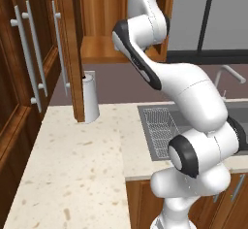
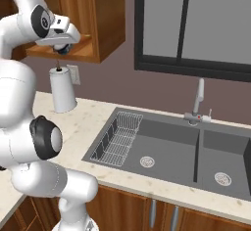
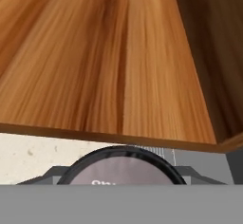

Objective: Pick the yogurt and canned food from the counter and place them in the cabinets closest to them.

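Observation:
The canned food shows its grey-lilac top and dark rim low in the hand view, between my two dark fingertips. My gripper is shut on it, held just in front of the open wall cabinet's wooden shelf, at about the shelf's front edge. From the right base view the tin is a small dark shape under the hand, above the counter. The yogurt is out of view.
A tall white paper-towel roll stands on the counter below the cabinet. The cabinet's open door hangs to the left of the shelf. A grey sink with a wire rack and a faucet lies to the right.

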